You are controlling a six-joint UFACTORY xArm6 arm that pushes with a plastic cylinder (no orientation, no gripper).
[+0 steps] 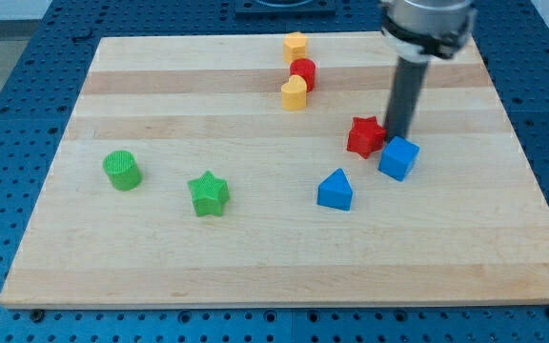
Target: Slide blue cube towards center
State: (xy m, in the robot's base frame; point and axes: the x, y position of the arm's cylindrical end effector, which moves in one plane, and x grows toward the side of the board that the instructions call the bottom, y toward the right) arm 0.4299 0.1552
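Observation:
The blue cube (398,158) sits right of the board's middle. My tip (396,136) rests just above the cube's top edge in the view, touching or nearly touching it, and right beside the red star (365,136) on its left. The rod rises from there to the arm's grey end at the view's top. A blue triangular block (335,190) lies to the lower left of the cube.
A green star (208,193) and a green cylinder (122,171) lie on the left half of the wooden board (255,267). A yellow hexagon (295,45), a red cylinder (302,71) and a yellow block (294,93) stand in a column near the top.

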